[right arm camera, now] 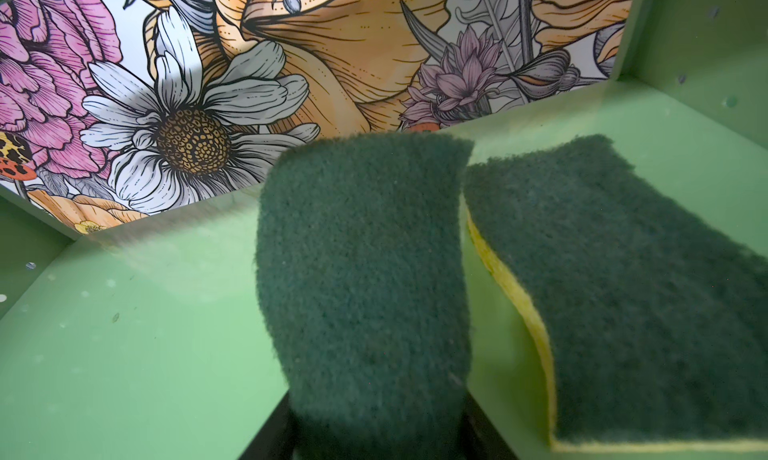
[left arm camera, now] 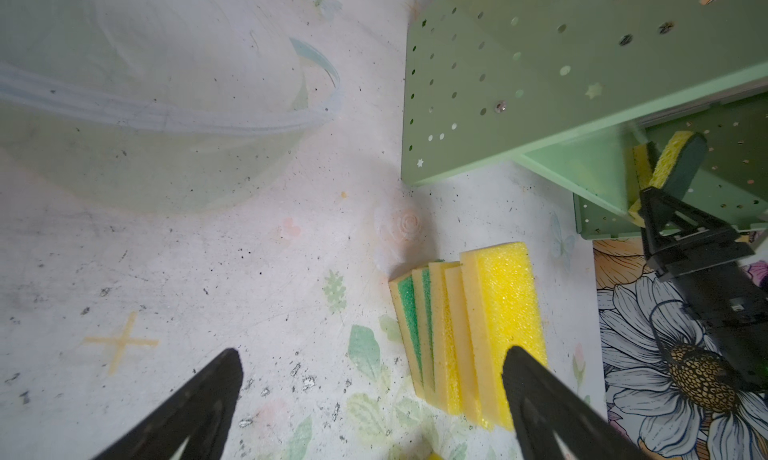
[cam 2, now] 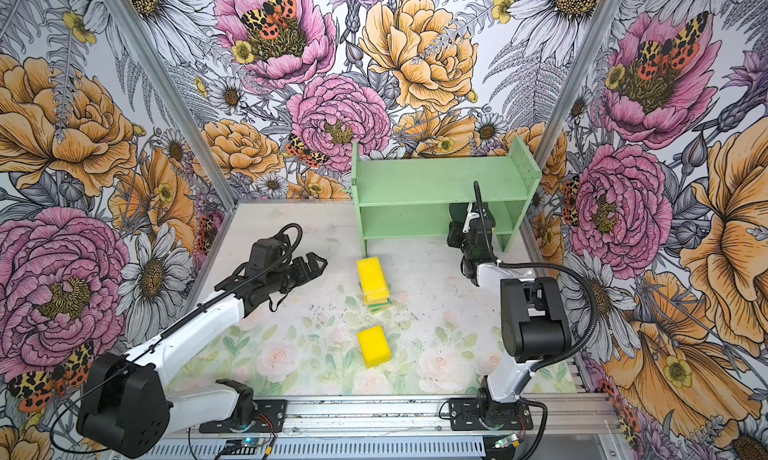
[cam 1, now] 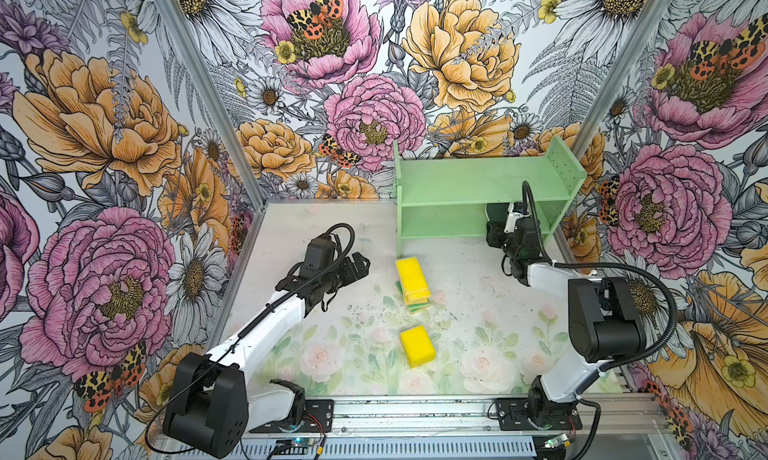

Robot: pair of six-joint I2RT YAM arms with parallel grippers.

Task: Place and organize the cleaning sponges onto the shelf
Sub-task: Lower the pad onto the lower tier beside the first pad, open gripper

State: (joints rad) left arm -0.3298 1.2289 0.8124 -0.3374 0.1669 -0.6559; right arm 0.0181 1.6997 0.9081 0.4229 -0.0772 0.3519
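Observation:
The mint-green shelf [cam 1: 478, 187] [cam 2: 432, 185] stands at the back right in both top views. My right gripper [cam 1: 508, 217] [right arm camera: 374, 431] reaches into its lower tier, shut on a dark-green-topped sponge [right arm camera: 365, 270] [left arm camera: 675, 166] held just above the board. A second dark-green-topped sponge [right arm camera: 623, 291] lies flat on that tier beside it. A leaning stack of yellow and teal-topped sponges [cam 1: 412, 283] [left arm camera: 469, 333] sits on the table before the shelf. One yellow sponge [cam 1: 417, 345] [cam 2: 374, 345] lies nearer the front. My left gripper [cam 1: 359, 265] [left arm camera: 370, 395] hovers open, left of the stack, holding nothing.
Flowered walls close in on the left, back and right. The shelf's pierced side panel [left arm camera: 519, 83] stands close to the stack. A faint see-through plastic shape [left arm camera: 166, 117] lies on the mat beyond the left gripper. A metal rail [cam 1: 415, 412] with both arm bases runs along the front.

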